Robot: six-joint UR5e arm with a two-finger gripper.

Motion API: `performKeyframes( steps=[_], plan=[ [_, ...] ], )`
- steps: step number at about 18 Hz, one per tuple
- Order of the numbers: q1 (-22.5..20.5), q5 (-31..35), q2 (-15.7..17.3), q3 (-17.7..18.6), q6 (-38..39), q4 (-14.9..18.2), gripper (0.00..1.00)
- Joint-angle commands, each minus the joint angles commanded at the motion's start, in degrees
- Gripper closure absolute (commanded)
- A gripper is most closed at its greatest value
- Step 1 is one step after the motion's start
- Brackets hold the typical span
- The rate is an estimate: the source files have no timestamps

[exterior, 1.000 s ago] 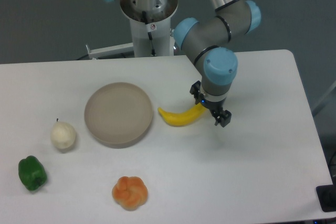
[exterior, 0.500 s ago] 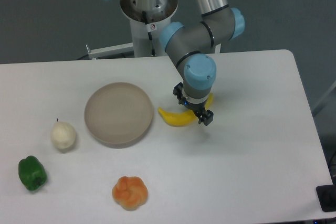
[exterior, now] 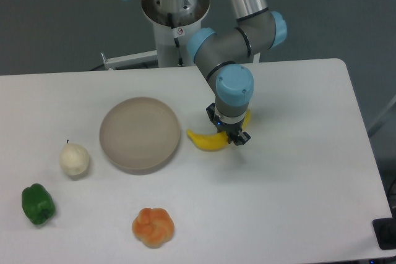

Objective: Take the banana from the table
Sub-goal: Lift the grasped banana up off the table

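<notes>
The yellow banana (exterior: 203,141) lies on the white table (exterior: 297,183), just right of the round plate. Its left half shows, and its right tip pokes out behind the wrist. My gripper (exterior: 227,129) points straight down over the banana's middle. Its two dark fingers (exterior: 242,138) stand on either side of the fruit, low near the tabletop, with the jaws closing on it. The banana's middle is hidden under the gripper. The banana rests on the table.
A round beige plate (exterior: 140,133) sits left of the banana. A pale round fruit (exterior: 74,159), a green pepper (exterior: 38,204) and an orange lobed fruit (exterior: 153,227) lie at the front left. The robot base (exterior: 175,23) stands behind the table.
The gripper moved left from the banana's right end to over its middle, then dropped lower around it. The banana has not moved.
</notes>
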State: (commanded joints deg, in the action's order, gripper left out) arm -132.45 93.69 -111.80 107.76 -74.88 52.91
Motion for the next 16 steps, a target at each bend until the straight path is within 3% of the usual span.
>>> performKeyframes(
  steps=[4,7,12,16],
  plan=[
    [-1.84,-0.26,1.05,-1.32,-0.09,0.53,0.93],
    [-3.07,-0.7,1.14,-4.56,-0.17,1.92,0.93],
    [-5.62,-2.98,0.18,-13.61,-0.26,8.78,0.93],
    [-6.94,-3.78,-3.33,-21.26,-0.44,11.69,0.93]
  ],
)
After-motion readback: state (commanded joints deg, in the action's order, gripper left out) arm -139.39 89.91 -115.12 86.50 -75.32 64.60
